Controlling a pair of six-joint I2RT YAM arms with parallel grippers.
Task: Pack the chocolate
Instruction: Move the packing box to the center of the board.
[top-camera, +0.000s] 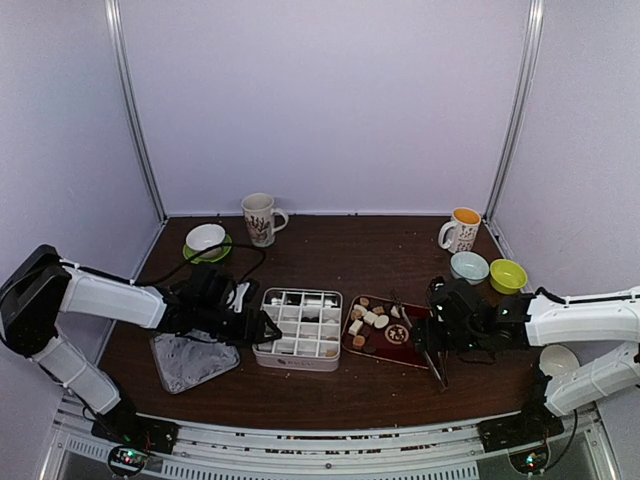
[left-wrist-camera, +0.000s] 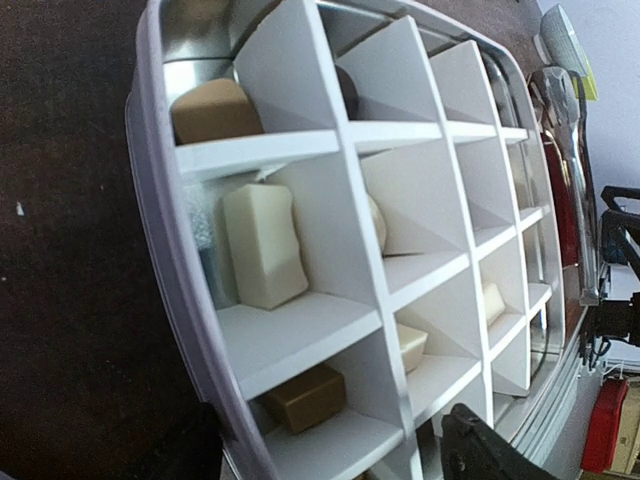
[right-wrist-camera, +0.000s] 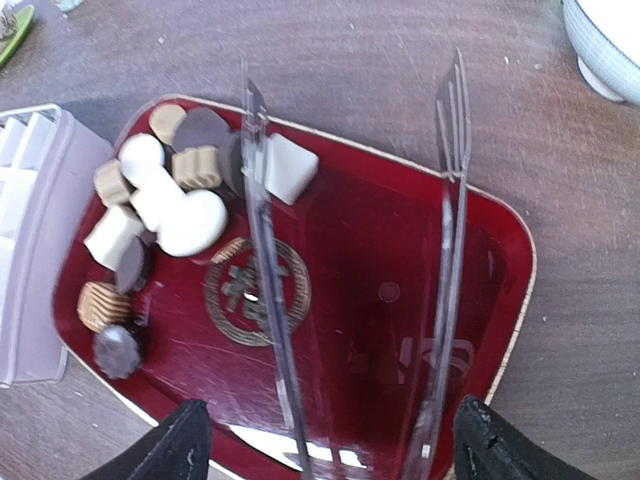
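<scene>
From above, the light is soft and even, with only faint shadows on the dark table (top-camera: 330, 390). My left wrist camera sits so close that the white dividers (left-wrist-camera: 400, 130) nearly wash out, and straight lines bow toward the edges. Under my tongs (right-wrist-camera: 270, 300), the glossy red tray (right-wrist-camera: 400, 260) carries a white glare patch at its near edge.

Your dark wooden table (top-camera: 350, 255), divided box (top-camera: 298, 328) on it, red tray (top-camera: 385, 338) just right of the box, grey flat piece (top-camera: 190, 360) left, patterned mug (top-camera: 260, 218) behind.
</scene>
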